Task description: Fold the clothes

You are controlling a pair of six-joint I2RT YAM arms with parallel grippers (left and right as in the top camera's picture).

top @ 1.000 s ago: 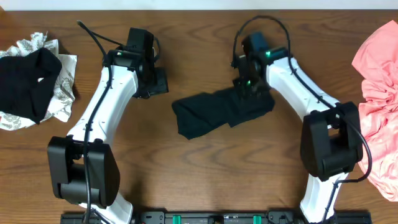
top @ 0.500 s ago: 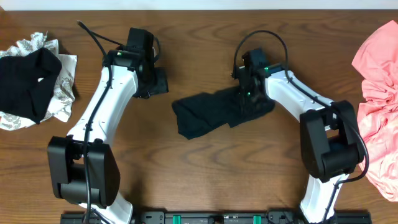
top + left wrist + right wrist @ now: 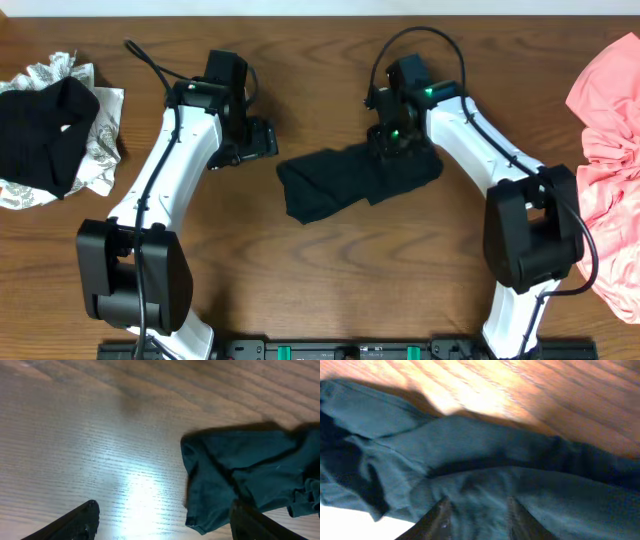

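Note:
A dark teal shirt [image 3: 330, 185] lies bunched in a rough folded strip in the middle of the wooden table. My left gripper [image 3: 265, 140] hovers just off its upper-left end, apart from it. In the left wrist view that gripper [image 3: 165, 525] is open wide over bare wood, and the shirt's corner [image 3: 235, 475] lies beside the right fingertip [image 3: 252, 522]. My right gripper [image 3: 400, 152] is over the shirt's right end. In the right wrist view its jaws [image 3: 477, 520] stand apart, low over the rumpled cloth [image 3: 485, 455], with fabric showing between the fingers.
A black garment [image 3: 45, 130] lies on a white-grey patterned piece [image 3: 100, 150] at the far left. A salmon-pink tee [image 3: 610, 150] is heaped at the right edge. The table's back edge [image 3: 320, 12] runs along the top.
The left gripper's jaws have spread much wider. The right gripper's jaws have parted from a nearly shut stance on the shirt, and it dipped toward the shirt and came back.

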